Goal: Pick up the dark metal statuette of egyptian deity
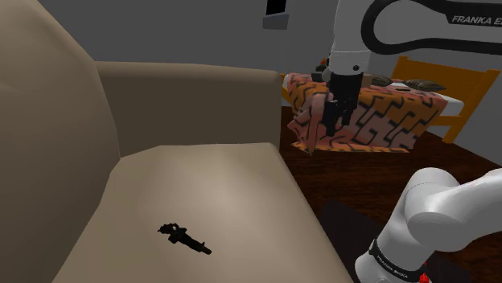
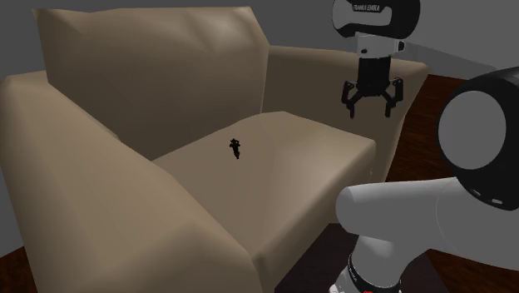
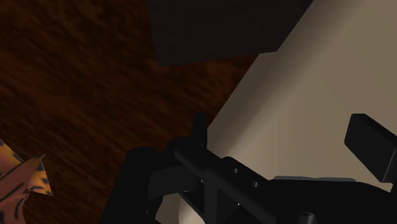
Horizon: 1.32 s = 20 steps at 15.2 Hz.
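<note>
Statuette (image 1: 185, 239) is lying untouched mid-seat on sofa (image 1: 225, 185); gripper (image 2: 370, 105) is hanging released by the armrest (image 1: 193, 84) edge, well apart. Approach, grasp, lift pending.

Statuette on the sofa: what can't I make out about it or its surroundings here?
Statuette: too small and dark in both exterior views to tell its features.
Patterned cloth: partly hidden behind the gripper in the shoulder view.
Sofa: its front is cut off by the shoulder view's bottom edge.

"FRANKA E…" in white on upper arm link (image 1: 475, 18), cut off at picture's edge
</note>
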Motion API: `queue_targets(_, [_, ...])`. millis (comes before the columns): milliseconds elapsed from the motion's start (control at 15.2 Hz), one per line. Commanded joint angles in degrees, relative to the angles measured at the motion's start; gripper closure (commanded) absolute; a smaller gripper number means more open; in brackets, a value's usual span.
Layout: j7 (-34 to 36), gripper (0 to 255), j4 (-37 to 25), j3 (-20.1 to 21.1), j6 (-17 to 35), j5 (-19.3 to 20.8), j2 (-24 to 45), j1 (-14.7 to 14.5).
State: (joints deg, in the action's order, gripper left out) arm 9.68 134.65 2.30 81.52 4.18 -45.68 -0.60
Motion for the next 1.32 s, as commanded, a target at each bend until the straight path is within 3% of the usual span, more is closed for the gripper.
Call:
queue_targets(0, [0.0,0,0.0,0.0,0.0,0.0,0.0,0.0])
queue_targets(726, [10.3,0,1.54,10.47,13.75,-8.52,10.22,-4.48])
queue_targets(1254, [17.63,0,-2.33,18.16,23.59,-11.02,21.91,-6.58])
